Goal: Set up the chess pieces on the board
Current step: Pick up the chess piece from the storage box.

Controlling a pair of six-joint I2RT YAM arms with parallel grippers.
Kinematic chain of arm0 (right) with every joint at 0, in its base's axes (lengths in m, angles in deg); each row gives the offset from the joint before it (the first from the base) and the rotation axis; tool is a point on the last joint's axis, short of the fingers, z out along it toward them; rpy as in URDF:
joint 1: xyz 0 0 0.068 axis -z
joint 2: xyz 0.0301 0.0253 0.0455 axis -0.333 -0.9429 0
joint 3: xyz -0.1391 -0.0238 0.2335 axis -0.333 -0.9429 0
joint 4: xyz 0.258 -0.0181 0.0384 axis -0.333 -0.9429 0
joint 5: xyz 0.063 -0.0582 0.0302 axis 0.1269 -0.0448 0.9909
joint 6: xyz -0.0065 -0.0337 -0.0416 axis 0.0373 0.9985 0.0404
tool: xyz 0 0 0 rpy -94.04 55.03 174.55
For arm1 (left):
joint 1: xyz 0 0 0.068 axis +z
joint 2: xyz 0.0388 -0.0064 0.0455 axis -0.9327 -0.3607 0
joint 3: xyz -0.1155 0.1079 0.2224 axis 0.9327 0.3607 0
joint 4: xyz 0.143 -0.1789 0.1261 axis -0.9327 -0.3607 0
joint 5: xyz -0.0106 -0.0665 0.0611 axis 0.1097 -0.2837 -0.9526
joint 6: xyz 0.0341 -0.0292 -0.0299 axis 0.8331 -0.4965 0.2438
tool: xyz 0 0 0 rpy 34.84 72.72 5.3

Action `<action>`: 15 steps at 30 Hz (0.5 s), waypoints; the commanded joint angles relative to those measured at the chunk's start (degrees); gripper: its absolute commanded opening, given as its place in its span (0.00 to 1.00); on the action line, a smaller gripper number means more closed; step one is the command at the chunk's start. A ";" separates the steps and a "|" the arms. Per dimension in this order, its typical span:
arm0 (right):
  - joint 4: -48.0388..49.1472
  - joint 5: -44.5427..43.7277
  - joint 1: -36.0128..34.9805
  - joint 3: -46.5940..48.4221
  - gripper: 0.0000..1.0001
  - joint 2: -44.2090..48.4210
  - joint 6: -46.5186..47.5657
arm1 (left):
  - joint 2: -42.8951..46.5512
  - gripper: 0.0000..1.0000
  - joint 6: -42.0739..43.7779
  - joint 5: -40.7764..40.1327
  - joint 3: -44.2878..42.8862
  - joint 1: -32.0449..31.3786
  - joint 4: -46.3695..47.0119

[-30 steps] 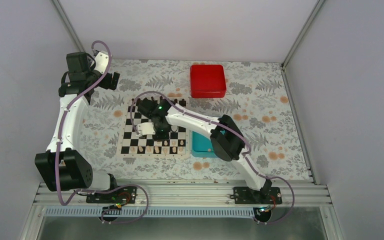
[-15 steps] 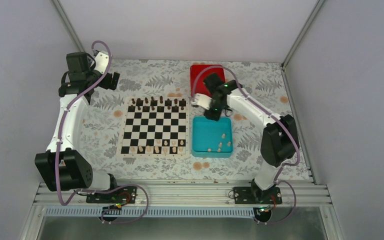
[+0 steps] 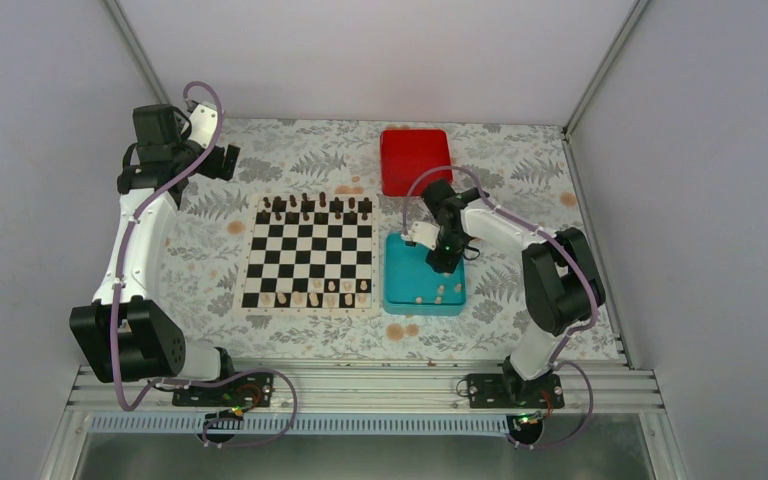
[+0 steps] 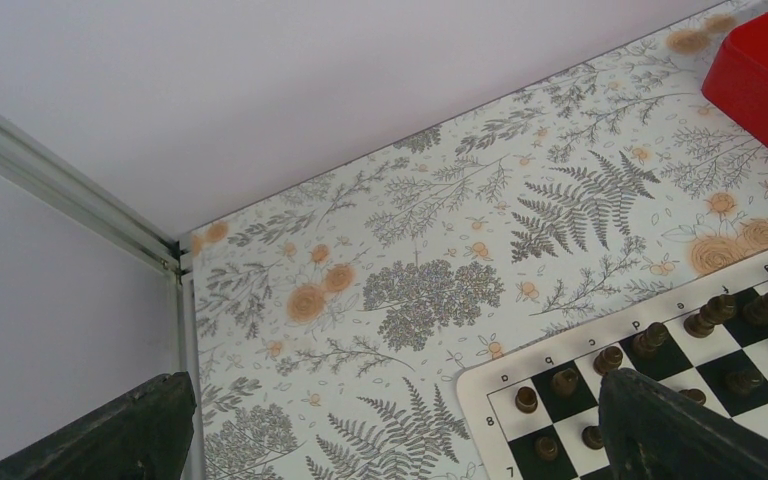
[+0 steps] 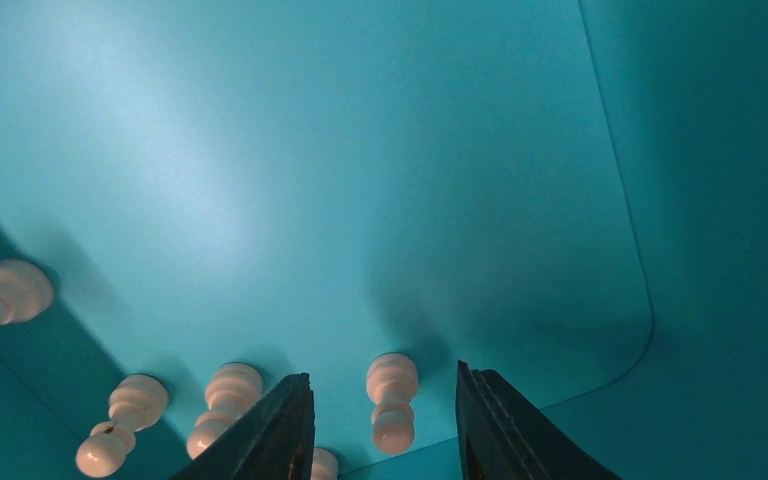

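Bright, even light overhead; teal tray [image 5: 260, 150] shadowed, right end effector [image 5: 382, 400] perhaps slightly blurred

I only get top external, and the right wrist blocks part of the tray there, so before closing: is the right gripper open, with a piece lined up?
Observer: In the right wrist view the right gripper is open, low inside the teal tray.
Operator: Anything between the fingers?
Observer: One cream piece sits in the gap; neither finger seems to touch it.
Operator: And the left gripper?
Observer: Its wrist view shows the left gripper open and empty, aimed at the board corner holding dark chessmen.
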 commanded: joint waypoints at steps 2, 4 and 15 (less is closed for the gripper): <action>1.42 -2.86 0.15 -1.44 0.39 1.57 1.56 | 0.14 1.00 0.31 0.41 -0.05 0.34 -0.26; 0.90 -3.52 0.19 -1.58 0.39 1.93 2.54 | 0.05 1.00 0.31 0.41 -0.10 0.34 -0.25; -1.81 -5.77 0.33 -1.67 0.37 1.94 4.73 | -0.06 1.00 0.23 0.96 -0.37 0.33 -0.52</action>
